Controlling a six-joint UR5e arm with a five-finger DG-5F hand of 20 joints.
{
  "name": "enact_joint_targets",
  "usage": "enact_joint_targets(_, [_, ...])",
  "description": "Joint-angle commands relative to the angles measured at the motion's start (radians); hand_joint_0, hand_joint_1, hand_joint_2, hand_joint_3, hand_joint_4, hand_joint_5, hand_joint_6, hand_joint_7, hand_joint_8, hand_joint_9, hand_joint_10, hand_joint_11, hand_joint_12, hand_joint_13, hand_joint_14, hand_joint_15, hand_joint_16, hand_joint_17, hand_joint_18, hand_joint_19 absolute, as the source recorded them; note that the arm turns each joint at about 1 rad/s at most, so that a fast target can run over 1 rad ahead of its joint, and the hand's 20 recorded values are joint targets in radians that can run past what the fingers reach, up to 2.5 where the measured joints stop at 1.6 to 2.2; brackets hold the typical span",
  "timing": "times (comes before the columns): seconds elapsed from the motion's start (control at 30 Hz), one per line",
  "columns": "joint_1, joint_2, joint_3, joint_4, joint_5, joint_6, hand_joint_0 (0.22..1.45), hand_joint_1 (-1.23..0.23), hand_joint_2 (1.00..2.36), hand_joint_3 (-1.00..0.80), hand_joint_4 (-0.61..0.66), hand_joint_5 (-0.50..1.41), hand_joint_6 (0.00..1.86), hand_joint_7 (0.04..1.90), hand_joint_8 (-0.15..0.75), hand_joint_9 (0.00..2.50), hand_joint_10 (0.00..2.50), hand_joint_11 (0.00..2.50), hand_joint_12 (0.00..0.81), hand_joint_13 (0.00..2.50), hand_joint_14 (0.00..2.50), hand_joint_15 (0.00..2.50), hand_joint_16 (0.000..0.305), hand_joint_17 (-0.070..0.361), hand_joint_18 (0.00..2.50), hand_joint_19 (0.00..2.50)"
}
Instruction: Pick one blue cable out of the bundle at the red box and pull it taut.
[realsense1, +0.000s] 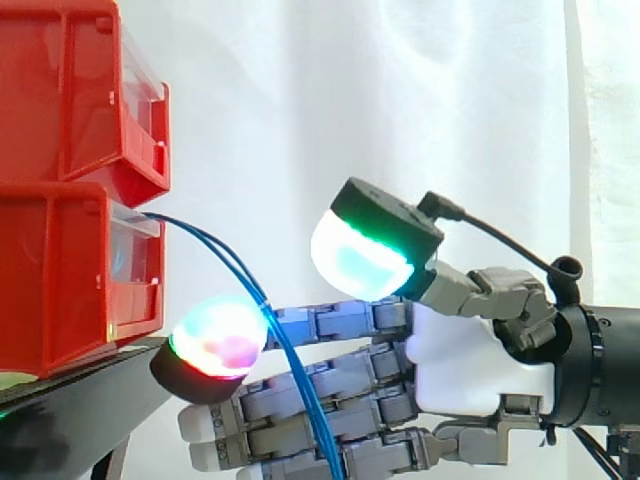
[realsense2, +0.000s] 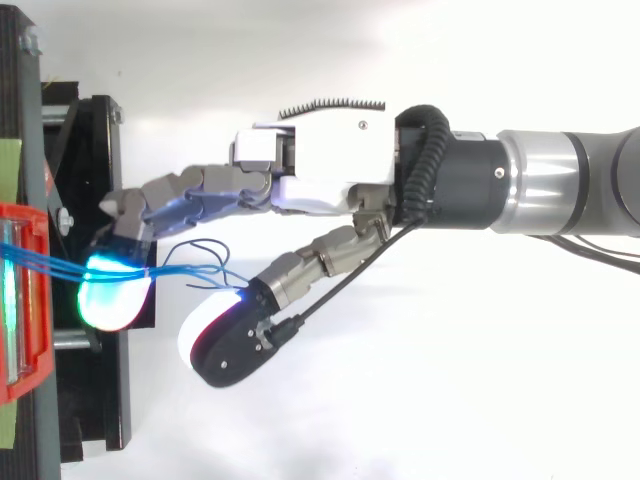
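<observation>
Open robot hand (realsense1: 480, 360) — blue cables (realsense1: 290, 355) seemingly brushing fingers (realsense1: 345, 322).

Pretty bright all round, the white curtain (realsense1: 400, 100) is nearly blown out in the side view. The glowing pads (realsense1: 218, 337) spill green-cyan light onto the red box (realsense2: 30, 360) at the top view's left edge. The black stand (realsense1: 70, 420) is dark, lower left.

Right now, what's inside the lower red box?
Blue cables come out of the red box's front and run across the open robot hand. The box walls hide where they end inside.
</observation>
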Motion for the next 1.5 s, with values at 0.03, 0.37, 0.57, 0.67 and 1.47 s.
enact_joint_targets(0.03, [-0.002, -0.001, 0.0, -0.017, 0.036, -0.051, 0.55, -0.76, 1.0, -0.5, 0.3, -0.15, 0.5, 0.88, 0.242, 0.32, 0.0, 0.07, 0.309, 0.07, 0.0, 0.07, 0.05, 0.111, 0.0, 0.03])
enact_joint_targets(0.37, [0.004, -0.001, -0.006, -0.021, 0.08, -0.102, 0.57, -0.75, 1.0, -0.47, 0.31, -0.14, 0.5, 0.88, 0.241, 0.33, 0.0, 0.06, 0.306, 0.09, 0.0, 0.06, 0.048, 0.109, 0.0, 0.03])
enact_joint_targets(0.57, [0.002, -0.001, -0.009, -0.021, 0.08, -0.102, 0.61, -0.82, 1.0, -0.42, 0.3, -0.13, 0.5, 0.96, 0.239, 0.33, 0.0, 0.07, 0.301, 0.09, 0.0, 0.06, 0.048, 0.107, 0.0, 0.02])
enact_joint_targets(0.67, [0.002, -0.001, -0.007, -0.014, 0.079, -0.106, 0.61, -0.83, 1.0, -0.43, 0.28, -0.13, 0.5, 1.03, 0.239, 0.32, 0.0, 0.08, 0.303, 0.09, 0.0, 0.06, 0.048, 0.107, 0.0, 0.01])
enact_joint_targets(1.47, [-0.002, 0.001, 0.006, -0.021, 0.08, -0.125, 0.55, -0.79, 1.0, -0.5, 0.2, -0.08, 0.54, 1.21, 0.258, 0.35, 0.0, 0.09, 0.314, 0.09, 0.0, 0.07, 0.05, 0.113, 0.0, 0.04])
